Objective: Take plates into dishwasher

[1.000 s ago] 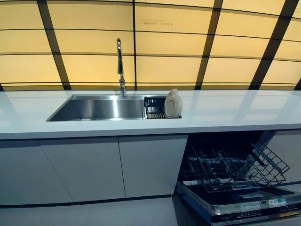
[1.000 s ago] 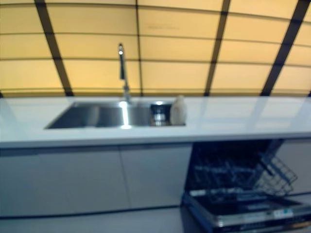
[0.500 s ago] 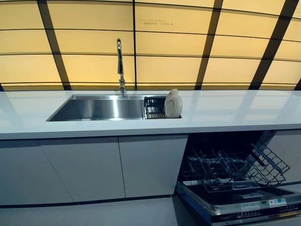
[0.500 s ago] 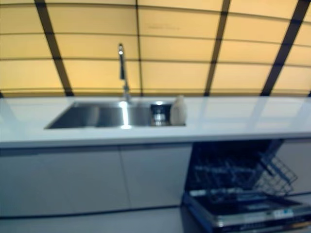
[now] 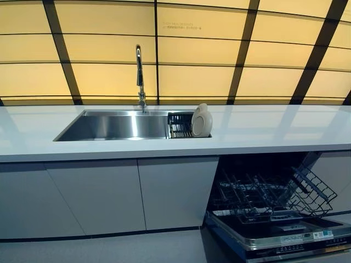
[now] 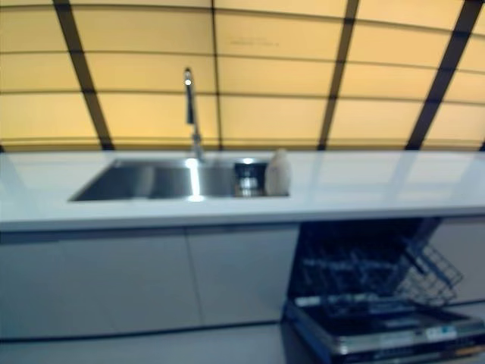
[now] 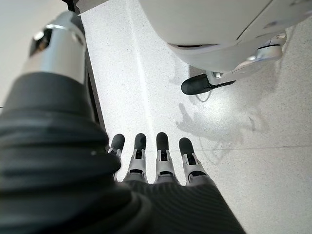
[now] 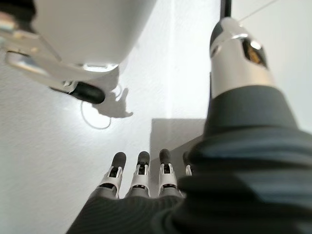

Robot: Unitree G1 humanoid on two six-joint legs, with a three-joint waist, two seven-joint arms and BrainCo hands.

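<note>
Fingers straight and empty on both my left hand point(image 7: 156, 165) and right hand point(image 8: 139, 178), hanging over the floor; plates point(image 5: 201, 120) stand in the sink rack at the sink's right end, so reach, pinch one rim, lower into the open dishwasher point(image 5: 274, 211).

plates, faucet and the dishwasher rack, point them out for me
plates point(image 5: 202, 121), left eye view, on the pale face of the front plate standing at the sink's right end
faucet point(image 5: 139, 71), left eye view, on its upright neck
dishwasher rack point(image 5: 274, 194), left eye view, on the wire tines of the pulled-out rack
</note>
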